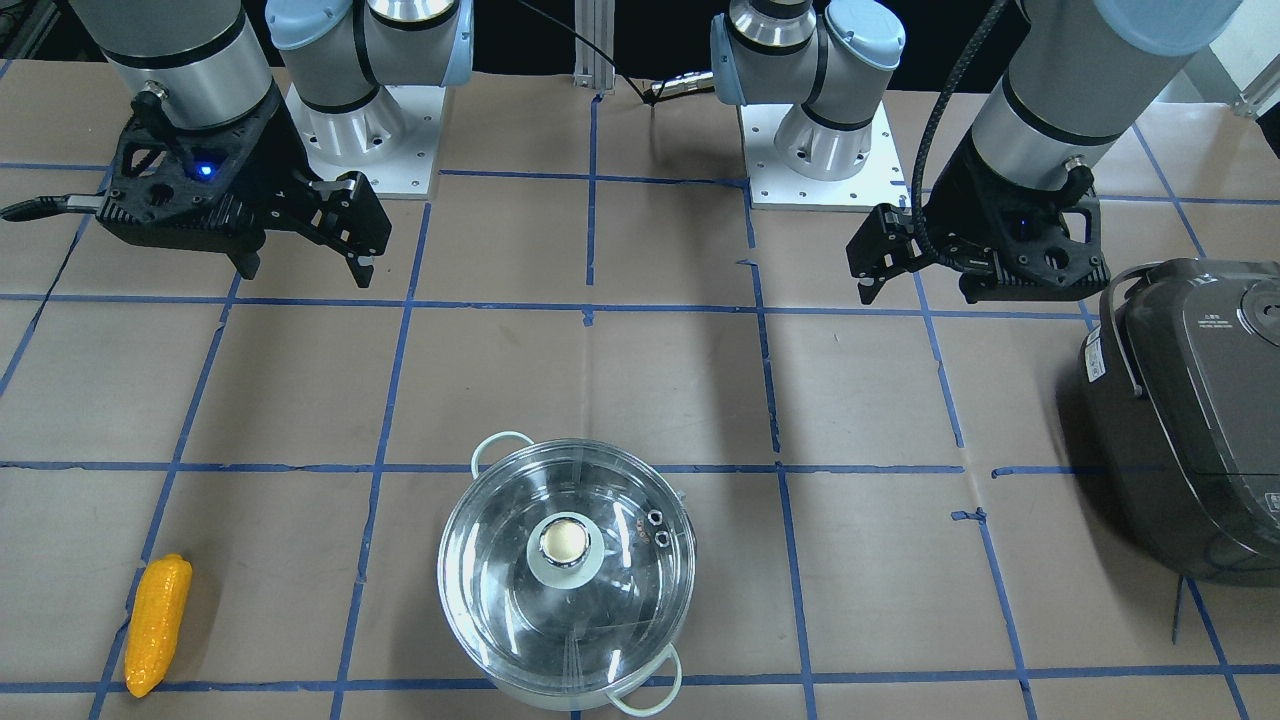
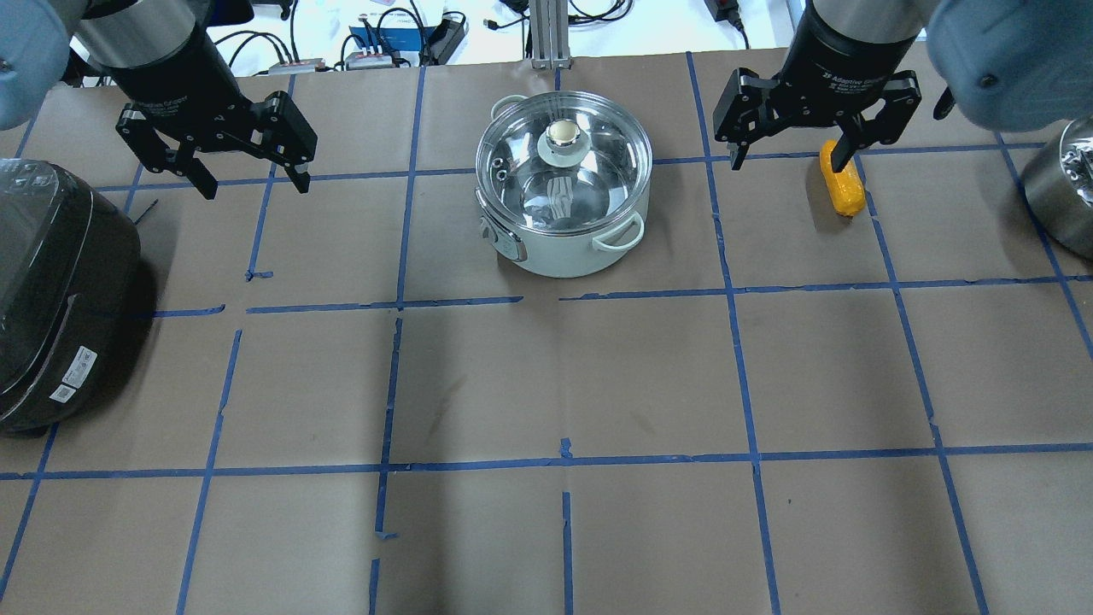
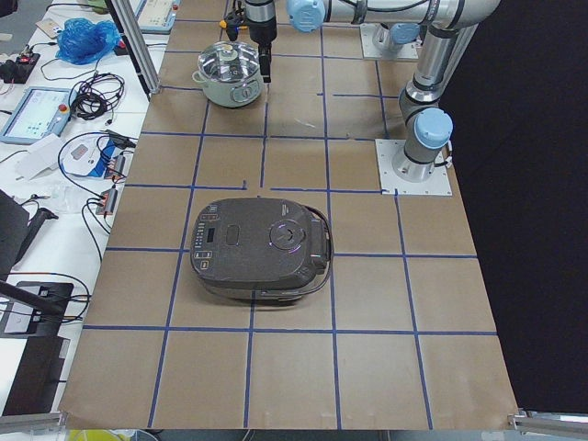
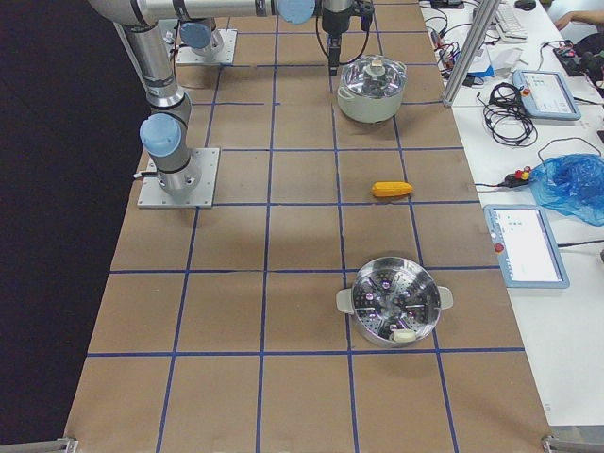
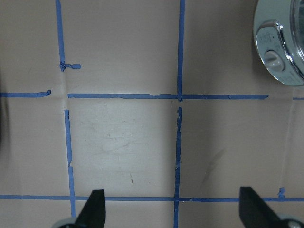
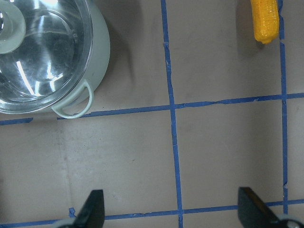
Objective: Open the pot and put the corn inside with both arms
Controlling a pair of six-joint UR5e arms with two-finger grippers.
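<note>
Pot [image 2: 555, 256], glass lid [image 2: 589, 171] on, far centre of worktop [image 2: 546, 384]. Corn [image 2: 844, 192] lies flat, well right of it. Left pincer [image 2: 254, 188], right pincer [image 2: 787, 164]: both spread apart, empty, hanging above worktop either side of pot.

There was loads of open room across the middle of the table [image 2: 555, 384], with only the lidded pot [image 2: 555, 256] and corn [image 2: 841, 184] sitting along the operators' edge, the rice cooker [image 2: 60, 290] hogging the left end and the steamer pot [image 2: 1059, 201] the right.
</note>
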